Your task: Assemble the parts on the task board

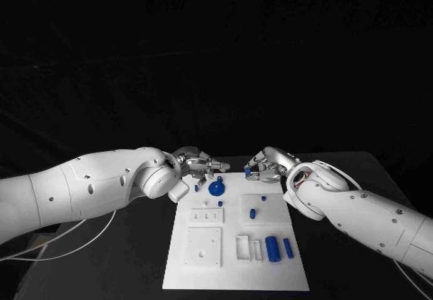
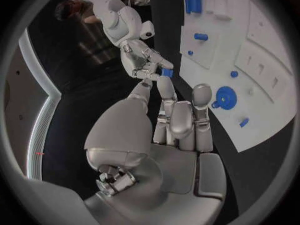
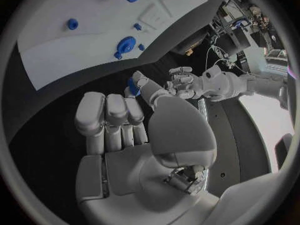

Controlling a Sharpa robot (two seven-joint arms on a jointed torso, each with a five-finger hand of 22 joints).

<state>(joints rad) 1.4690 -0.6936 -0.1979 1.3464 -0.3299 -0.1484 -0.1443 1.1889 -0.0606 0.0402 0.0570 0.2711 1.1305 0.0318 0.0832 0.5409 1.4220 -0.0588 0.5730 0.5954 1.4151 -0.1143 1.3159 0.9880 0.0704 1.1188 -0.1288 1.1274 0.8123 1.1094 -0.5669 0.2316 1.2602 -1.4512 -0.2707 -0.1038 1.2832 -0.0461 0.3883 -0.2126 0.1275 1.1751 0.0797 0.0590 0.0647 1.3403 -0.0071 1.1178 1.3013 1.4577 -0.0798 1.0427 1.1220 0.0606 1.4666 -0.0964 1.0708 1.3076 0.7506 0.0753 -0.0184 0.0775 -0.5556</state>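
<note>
Above the black table, the right hand pinches a small blue part.

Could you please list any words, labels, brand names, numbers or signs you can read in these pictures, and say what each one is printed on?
None can be read.
The white task board bears only recesses and blue parts, no print.
Neither the left robot hand nor the right robot hand, which holds a small blue part, shows any legible marking.
The cluttered room behind, in the right wrist view, is too small and blurred to read.
</note>
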